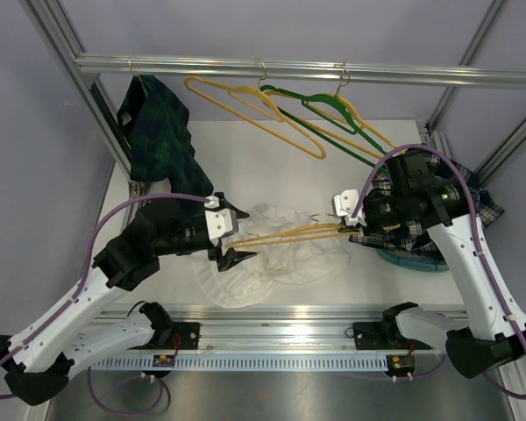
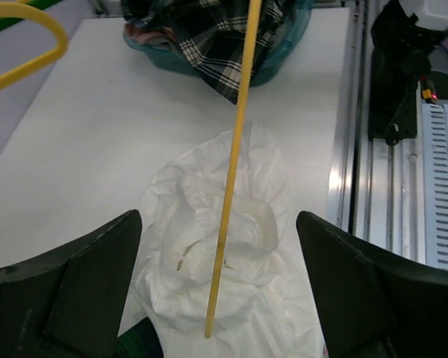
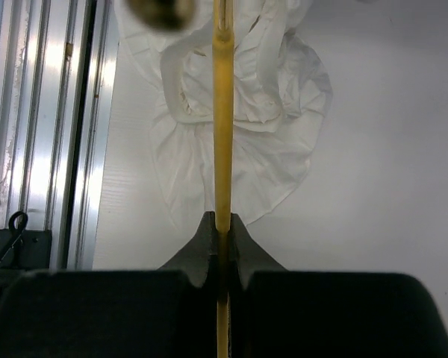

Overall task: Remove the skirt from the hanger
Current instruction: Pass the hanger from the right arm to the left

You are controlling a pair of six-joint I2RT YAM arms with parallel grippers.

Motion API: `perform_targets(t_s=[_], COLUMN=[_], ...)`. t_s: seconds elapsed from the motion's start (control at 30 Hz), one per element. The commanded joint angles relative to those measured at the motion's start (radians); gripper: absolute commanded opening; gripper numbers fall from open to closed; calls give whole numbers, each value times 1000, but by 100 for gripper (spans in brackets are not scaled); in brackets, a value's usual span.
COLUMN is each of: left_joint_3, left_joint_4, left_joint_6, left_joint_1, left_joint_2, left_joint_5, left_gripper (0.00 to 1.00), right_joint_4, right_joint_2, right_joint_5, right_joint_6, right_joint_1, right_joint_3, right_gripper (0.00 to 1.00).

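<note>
Looking down, you see the white skirt (image 1: 276, 250) heaped on the table directly under the yellow hanger (image 1: 285, 234), pinched at its right end by your right gripper (image 1: 344, 226), while the wide-open, empty left gripper (image 1: 232, 237) sits at its left end.

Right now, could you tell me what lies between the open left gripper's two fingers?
In the left wrist view, the yellow hanger bar runs between them, above the white skirt.
</note>
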Motion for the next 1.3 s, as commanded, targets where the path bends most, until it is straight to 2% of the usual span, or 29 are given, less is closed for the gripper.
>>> perform_targets(t_s=[0.0, 0.17, 0.27, 0.3, 0.47, 0.5, 0.53, 0.67, 0.77, 0.8, 0.83, 0.9, 0.93, 1.03, 1.27], left_joint_3=[37, 51, 80, 84, 61, 58, 52, 57, 69, 69, 71, 78, 93, 132, 253], left_joint_4=[-10, -11, -60, -80, -82, -80, -80, -91, -114, -125, -134, -177, -198, -319, -459], left_joint_6=[49, 87, 121, 124, 149, 155, 158, 73, -22, -49, -70, -138, -158, -233, -525], left_joint_1=[-1, -34, -62, -68, -82, -85, -86, -89, -89, -89, -89, -89, -89, -89, -88], left_joint_2=[71, 162, 205, 211, 199, 193, 193, 194, 180, 171, 162, 136, 131, 122, 117], left_joint_5=[165, 153, 77, 23, -86, -106, -118, -187, -226, -249, -256, -282, -293, -348, -603], left_gripper=[86, 77, 66, 57, 26, 17, 0, 0, 0, 0, 0, 0, 0, 0, 0], right_joint_4=[-83, -57, -29, -23, 37, 49, 57, 97, 163, 204, 223, 273, 289, 336, 447], right_joint_2=[34, 69, 75, 75, 68, 68, 66, 68, 60, 57, 52, 37, 31, 3, -12], right_joint_5=[-116, -165, -166, -165, -145, -143, -143, -175, -199, -200, -200, -180, -170, -121, 39], right_joint_6=[-129, -178, -174, -172, -117, -109, -94, -7, 148, 191, 276, 358, 419, 516, 766], right_joint_1=[-6, -6, -4, -4, -6, -4, -4, -6, -4, -4, -4, -4, -6, -4, -10], right_joint_3=[23, 24, 14, 11, -28, -32, -42, -48, -45, -45, -39, -28, -14, 18, 32], right_gripper=[0, 0, 0, 0, 0, 0, 0, 0, 21, 42, 52, 65, 75, 84, 90])
